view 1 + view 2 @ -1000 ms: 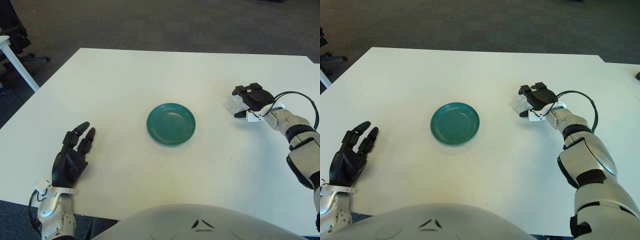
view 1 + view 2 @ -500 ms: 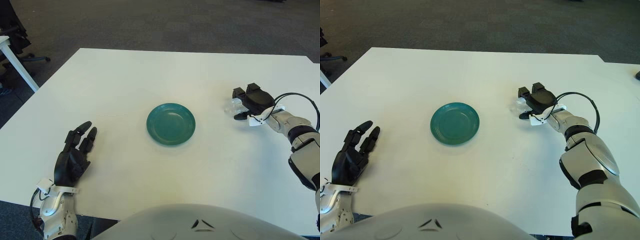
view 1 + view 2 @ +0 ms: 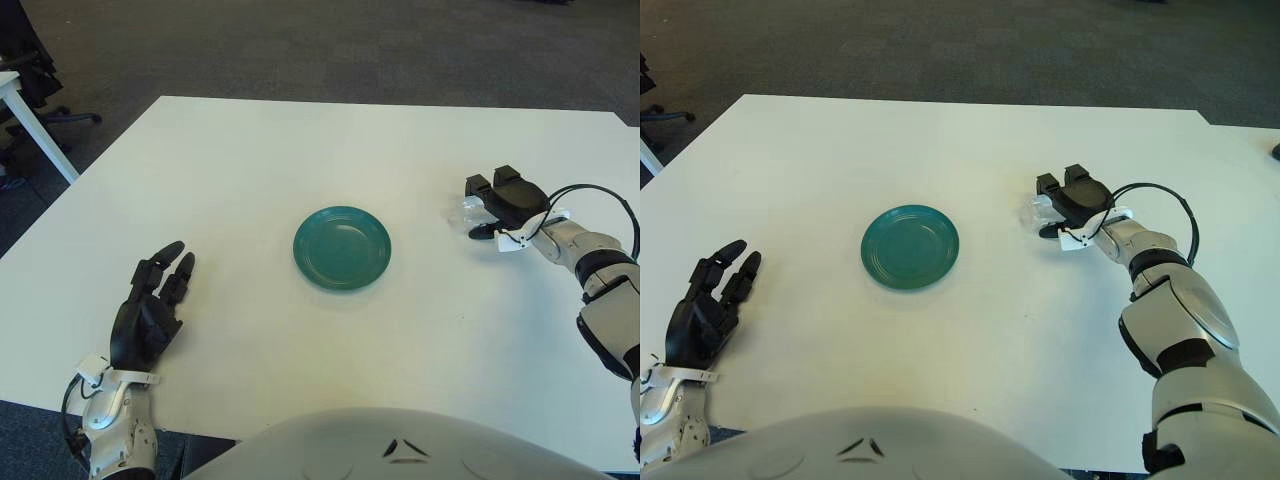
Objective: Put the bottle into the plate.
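The black right hand (image 3: 503,203) has been curled tighter around the small clear plastic bottle (image 3: 470,207) over the last second; a lift toward the round teal plate (image 3: 342,248) seems near. The left hand (image 3: 150,310) is spread near the white table (image 3: 300,150) edge.

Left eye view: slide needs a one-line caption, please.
Right hand closes over a small clear plastic bottle right of the round teal plate; left hand open at the near left.

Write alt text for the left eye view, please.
The right hand is closed around a clear bottle on a white table, right of an empty green plate. The left hand shows open at the near left.
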Tool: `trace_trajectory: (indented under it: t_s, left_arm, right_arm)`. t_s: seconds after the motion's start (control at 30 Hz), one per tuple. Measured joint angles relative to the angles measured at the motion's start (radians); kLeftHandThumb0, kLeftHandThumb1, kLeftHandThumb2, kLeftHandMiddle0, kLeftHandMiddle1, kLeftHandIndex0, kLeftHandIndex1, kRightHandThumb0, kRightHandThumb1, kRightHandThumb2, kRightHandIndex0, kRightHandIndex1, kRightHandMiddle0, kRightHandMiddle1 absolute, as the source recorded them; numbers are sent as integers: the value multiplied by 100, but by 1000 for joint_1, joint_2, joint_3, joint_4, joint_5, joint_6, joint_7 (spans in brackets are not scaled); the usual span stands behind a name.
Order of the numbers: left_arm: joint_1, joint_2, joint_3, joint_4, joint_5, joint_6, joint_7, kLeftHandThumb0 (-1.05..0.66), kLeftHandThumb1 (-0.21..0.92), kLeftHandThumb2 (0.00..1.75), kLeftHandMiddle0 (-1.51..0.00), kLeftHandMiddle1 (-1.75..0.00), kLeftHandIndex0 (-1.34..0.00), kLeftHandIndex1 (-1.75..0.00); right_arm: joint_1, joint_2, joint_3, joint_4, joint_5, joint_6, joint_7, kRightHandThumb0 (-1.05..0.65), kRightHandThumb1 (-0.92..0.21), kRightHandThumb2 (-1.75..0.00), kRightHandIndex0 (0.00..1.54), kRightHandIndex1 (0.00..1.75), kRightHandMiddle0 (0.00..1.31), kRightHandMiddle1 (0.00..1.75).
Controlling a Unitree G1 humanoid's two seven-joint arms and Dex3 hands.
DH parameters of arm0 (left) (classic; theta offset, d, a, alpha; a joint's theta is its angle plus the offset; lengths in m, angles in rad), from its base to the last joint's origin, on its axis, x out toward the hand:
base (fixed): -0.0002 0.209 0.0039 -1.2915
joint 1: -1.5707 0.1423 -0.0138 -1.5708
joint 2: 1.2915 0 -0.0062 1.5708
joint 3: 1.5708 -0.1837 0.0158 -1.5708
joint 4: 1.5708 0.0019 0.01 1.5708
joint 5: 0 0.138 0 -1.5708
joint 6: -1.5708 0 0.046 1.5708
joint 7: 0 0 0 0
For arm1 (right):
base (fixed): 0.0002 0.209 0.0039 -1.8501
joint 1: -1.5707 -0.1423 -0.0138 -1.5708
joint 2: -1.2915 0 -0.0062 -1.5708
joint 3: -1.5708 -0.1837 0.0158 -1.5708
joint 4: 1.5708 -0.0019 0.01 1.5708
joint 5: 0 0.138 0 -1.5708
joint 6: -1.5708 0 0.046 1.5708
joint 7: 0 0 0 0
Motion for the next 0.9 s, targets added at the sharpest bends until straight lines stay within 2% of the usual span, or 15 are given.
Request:
trace_trajectory:
  t_s: [0.27,0.5,0.9]
  left_arm:
    - [-8,0,-7,5,2,-5,3,-90,92,97,-29,0,0,-74]
    - [-13,0,-12,8,6,-9,8,-90,92,97,-29,0,0,-74]
    - [-23,0,-17,14,9,-13,15,-90,92,97,-29,0,0,-74]
  right_arm:
    - [0,0,-3,0,0,1,1,-50,-92,-59,101,175,85,175]
    - [2,2,-16,-1,7,1,11,-45,-92,-63,97,175,81,175]
    - [-2,-1,-56,-71,21,-107,53,-44,-92,-63,91,175,73,175]
